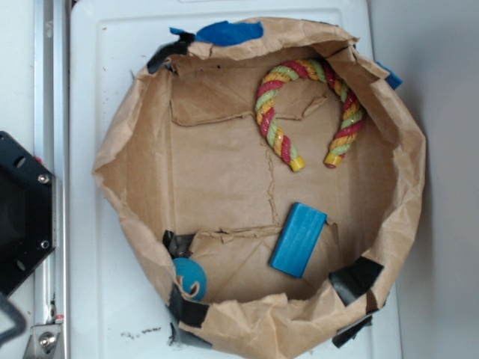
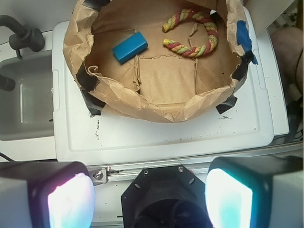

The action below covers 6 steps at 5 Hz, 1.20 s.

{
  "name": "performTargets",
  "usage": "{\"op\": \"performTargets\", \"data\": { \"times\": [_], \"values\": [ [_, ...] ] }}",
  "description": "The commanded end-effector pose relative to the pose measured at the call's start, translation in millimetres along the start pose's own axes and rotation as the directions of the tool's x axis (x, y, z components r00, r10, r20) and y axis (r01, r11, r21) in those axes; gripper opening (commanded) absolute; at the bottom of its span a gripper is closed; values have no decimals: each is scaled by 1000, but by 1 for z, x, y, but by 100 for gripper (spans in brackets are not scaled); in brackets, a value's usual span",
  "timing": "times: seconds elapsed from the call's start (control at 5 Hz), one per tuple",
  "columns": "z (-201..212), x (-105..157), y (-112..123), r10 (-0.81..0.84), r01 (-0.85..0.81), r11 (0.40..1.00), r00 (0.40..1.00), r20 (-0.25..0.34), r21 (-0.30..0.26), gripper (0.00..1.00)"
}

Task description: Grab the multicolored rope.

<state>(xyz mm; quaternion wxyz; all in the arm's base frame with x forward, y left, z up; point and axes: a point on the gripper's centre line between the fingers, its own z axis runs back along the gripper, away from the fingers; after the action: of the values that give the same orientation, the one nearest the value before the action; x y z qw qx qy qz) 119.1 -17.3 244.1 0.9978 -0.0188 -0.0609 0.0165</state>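
Multicolored rope (image 1: 310, 111) is lying bent into an arch on the floor of a brown paper enclosure (image 1: 120, 161), toward one o'clock in the overhead view, its red, yellow and light-green strands twisting round each other and both yellow tips pointing toward six o'clock. In the wrist view the same rope (image 2: 194, 32) is sitting up near twelve to one o'clock, curled against the far paper wall. Nothing is touching it.

A blue block (image 1: 299, 239) is resting flat on the paper floor toward five o'clock of the overhead view, well apart from the rope. A teal ball (image 1: 190, 277) is tucked against the paper wall near seven o'clock, beside strips of black tape (image 1: 356, 278) that are holding the crumpled rim together. Patches of blue tape (image 1: 228, 32) are showing at the rim near twelve o'clock. The whole enclosure is sitting on a white tabletop (image 1: 112, 67).

The hand (image 2: 149, 199) is hanging outside the enclosure, at six o'clock in the wrist view, with its two fingers (image 2: 69, 199) spread wide and glowing pale at the tips; nothing is between them. A grey sink (image 2: 26, 95) is lying at nine o'clock in that view, beside the tabletop.
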Motion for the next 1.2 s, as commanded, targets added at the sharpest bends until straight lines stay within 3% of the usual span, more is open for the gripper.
{"op": "performTargets", "data": {
  "times": [0.0, 0.2, 0.4, 0.8, 1.0],
  "values": [
    [0, 0, 0, 0, 0, 1000, 1000, 0, 0, 100],
    [-10, 47, 4, 71, -71, 997, 997, 10, -7, 100],
    [-18, 71, 5, 70, -70, 998, 998, 1, -1, 100],
    [-48, 109, 12, 217, -217, 976, 975, 37, -21, 100],
    [-52, 123, 21, 251, -247, 967, 966, 68, -62, 100]
  ]
}}
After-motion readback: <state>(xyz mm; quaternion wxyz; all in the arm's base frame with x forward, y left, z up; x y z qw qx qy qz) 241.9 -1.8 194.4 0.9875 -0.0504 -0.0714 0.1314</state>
